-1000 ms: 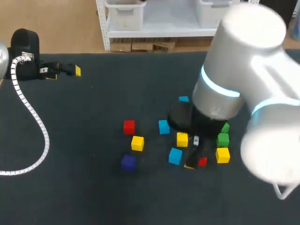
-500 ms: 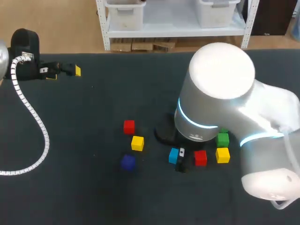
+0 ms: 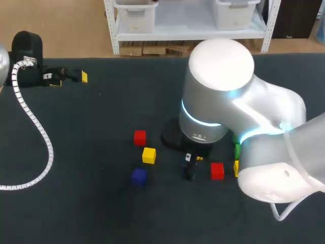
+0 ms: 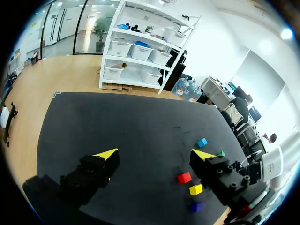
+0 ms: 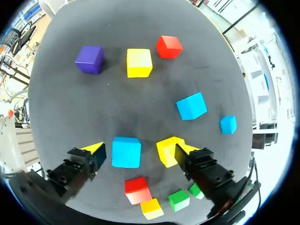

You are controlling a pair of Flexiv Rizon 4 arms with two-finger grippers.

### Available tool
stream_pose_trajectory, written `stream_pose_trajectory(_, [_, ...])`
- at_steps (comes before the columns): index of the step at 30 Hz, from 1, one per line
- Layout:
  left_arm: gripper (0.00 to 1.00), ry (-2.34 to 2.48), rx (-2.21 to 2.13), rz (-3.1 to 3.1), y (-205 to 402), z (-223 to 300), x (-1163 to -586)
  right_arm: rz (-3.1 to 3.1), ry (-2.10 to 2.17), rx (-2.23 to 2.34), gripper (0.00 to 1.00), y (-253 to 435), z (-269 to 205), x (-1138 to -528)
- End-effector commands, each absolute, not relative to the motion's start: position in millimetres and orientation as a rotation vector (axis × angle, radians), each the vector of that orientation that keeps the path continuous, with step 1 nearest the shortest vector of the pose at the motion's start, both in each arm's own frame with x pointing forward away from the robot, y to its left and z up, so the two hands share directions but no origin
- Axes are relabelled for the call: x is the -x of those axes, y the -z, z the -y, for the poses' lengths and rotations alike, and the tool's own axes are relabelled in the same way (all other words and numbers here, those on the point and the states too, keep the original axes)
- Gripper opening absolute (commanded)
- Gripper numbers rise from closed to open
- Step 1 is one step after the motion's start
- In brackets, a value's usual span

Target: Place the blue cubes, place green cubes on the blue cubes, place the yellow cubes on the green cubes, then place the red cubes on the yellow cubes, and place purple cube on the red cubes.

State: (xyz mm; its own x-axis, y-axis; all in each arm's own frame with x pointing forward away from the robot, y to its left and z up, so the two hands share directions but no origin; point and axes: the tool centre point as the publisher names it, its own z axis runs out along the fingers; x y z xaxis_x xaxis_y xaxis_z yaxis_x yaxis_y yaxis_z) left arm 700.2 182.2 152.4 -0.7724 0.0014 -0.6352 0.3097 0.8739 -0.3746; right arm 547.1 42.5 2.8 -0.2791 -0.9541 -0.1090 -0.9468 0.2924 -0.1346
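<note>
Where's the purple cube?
In the head view the purple cube lies on the table left of the right arm, just nearer the robot than a yellow cube.

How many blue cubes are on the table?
3: one blue cube between the right tool's open fingers, two more ahead of it. Others may be hidden.

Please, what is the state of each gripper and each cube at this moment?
left gripper: open, empty.
right gripper: open, fingers on either side of a cube.
blue cube between its fingers: resting flat, not gripped.
yellow cube beside one finger: flat, unstacked.
other blue cubes: apart, unstacked.
purple cube: flat, alone.
green cubes: close together, nothing on them.
</note>
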Motion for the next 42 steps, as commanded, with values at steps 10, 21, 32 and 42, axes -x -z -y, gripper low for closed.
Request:
stream_pose_trajectory(10, [1.00, 0.631, -0.229, -2.379, -151, -184, -700, -2.383, 0.053, 1.811, 0.73, 2, -41, -533])
stream_pose_trajectory(21, [1.00, 0.631, -0.229, -2.379, -151, -184, -700, -2.388, 0.094, 1.817, 0.53, 12, -38, -536])
stream_pose_trajectory(32, [1.00, 0.631, -0.229, -2.379, -151, -184, -700, -2.397, 0.045, 1.821, 0.00, 6, -39, -534])
stream_pose_trajectory(42, [1.00, 0.631, -0.229, -2.379, -151, -184, -700, -2.187, -0.099, 2.060, 0.00, -26, -19, -535])
